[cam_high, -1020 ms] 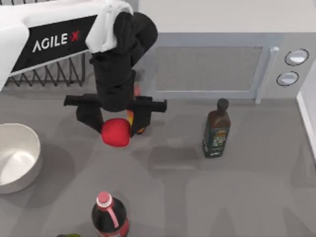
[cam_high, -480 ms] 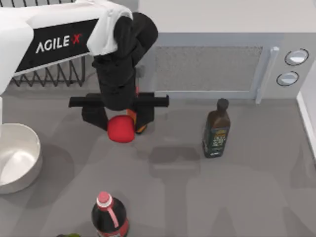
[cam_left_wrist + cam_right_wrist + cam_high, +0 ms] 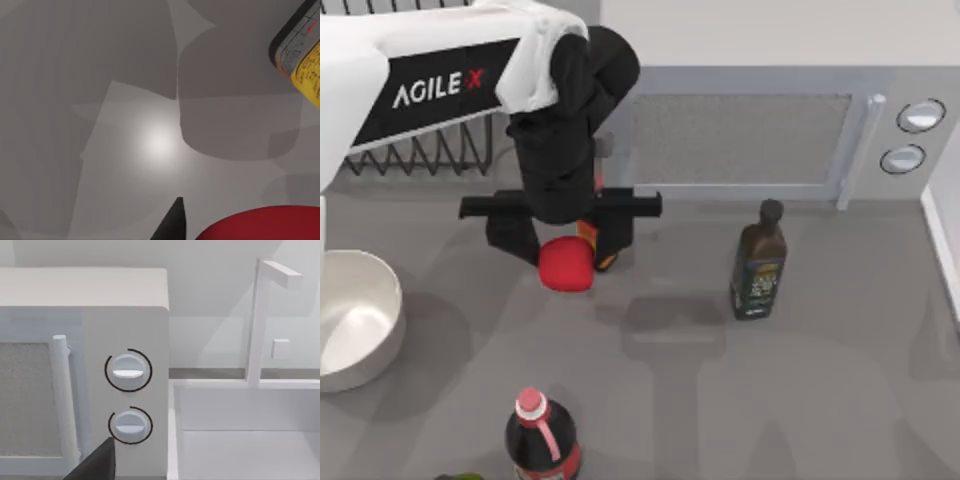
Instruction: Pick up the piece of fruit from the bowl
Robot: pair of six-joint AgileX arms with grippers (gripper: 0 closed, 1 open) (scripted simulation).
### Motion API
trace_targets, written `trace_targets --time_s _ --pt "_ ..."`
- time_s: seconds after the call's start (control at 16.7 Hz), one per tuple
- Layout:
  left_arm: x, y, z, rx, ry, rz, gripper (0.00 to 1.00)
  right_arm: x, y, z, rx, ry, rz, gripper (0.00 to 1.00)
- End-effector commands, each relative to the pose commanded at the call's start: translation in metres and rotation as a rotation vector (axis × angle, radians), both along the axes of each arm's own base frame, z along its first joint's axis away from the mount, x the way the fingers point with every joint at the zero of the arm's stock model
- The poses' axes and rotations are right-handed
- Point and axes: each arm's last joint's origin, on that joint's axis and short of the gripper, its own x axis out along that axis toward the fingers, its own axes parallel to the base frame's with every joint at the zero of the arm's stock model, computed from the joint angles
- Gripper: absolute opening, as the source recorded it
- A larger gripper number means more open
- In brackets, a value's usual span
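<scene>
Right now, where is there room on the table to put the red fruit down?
Bare grey table lies right of the dark brown bottle, and between it and the red-capped cola bottle. It is crowded where the left gripper holds the round red fruit, and by the white bowl.

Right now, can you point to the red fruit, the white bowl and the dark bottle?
red fruit (image 3: 566, 266): top view, its rounded top.
white bowl (image 3: 350, 335): top view, glossy inside.
dark bottle (image 3: 759, 272): top view, its label.
</scene>
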Motion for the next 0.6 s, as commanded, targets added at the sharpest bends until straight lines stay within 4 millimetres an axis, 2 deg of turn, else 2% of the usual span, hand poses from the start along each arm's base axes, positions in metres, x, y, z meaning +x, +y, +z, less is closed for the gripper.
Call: trace_targets --time_s 0.24,0.6 --pt "0.0000 0.0000 0.0000 0.000 0.000 0.000 0.98 0.0000 0.0000 0.0000 0.000 0.000 0.000 1.00" --pt "0.0000 0.0000 0.0000 0.000 0.000 0.000 1.00 0.0000 0.0000 0.0000 0.000 0.000 0.000 1.00"
